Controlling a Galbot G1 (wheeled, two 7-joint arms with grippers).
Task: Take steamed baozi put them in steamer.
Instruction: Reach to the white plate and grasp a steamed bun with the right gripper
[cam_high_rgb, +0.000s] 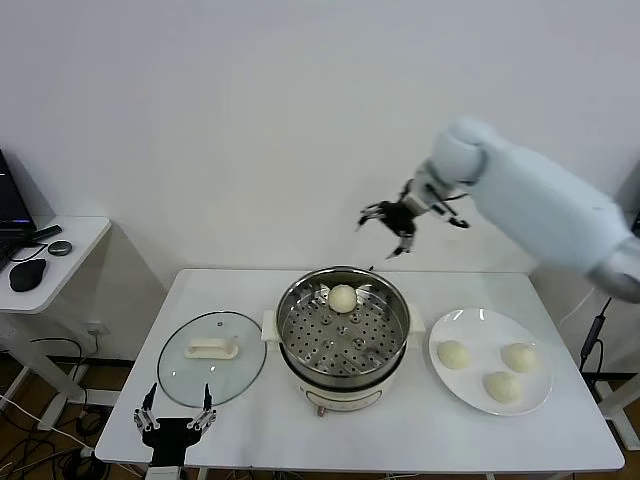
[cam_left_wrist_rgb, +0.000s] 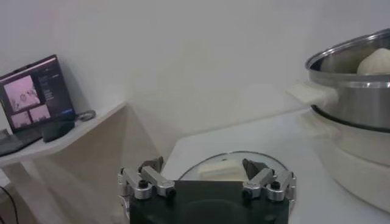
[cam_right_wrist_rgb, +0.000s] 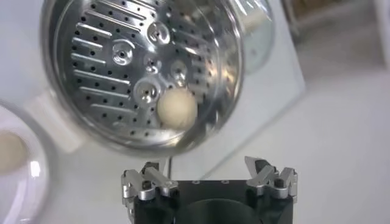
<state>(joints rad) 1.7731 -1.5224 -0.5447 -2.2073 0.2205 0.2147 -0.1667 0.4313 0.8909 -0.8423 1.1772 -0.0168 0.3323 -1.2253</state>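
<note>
One cream-white baozi (cam_high_rgb: 342, 297) lies on the perforated tray at the far side of the steel steamer (cam_high_rgb: 343, 340); the right wrist view shows that same baozi (cam_right_wrist_rgb: 177, 108) in the steamer (cam_right_wrist_rgb: 91, 67) from above. Three more baozi (cam_high_rgb: 453, 354) (cam_high_rgb: 520, 356) (cam_high_rgb: 503, 386) rest on the white plate (cam_high_rgb: 490, 330) to the right. My right gripper (cam_high_rgb: 388, 229) hangs open and empty in the air above and behind the steamer. Open and empty as well, my left gripper (cam_high_rgb: 176, 408) is parked at the table's front left edge, just before the glass lid (cam_high_rgb: 212, 357).
The glass lid with its white handle (cam_left_wrist_rgb: 213, 172) lies flat left of the steamer. A side desk (cam_high_rgb: 55, 250) with a laptop (cam_left_wrist_rgb: 36, 91) and mouse stands at the far left. A white wall rises behind the table.
</note>
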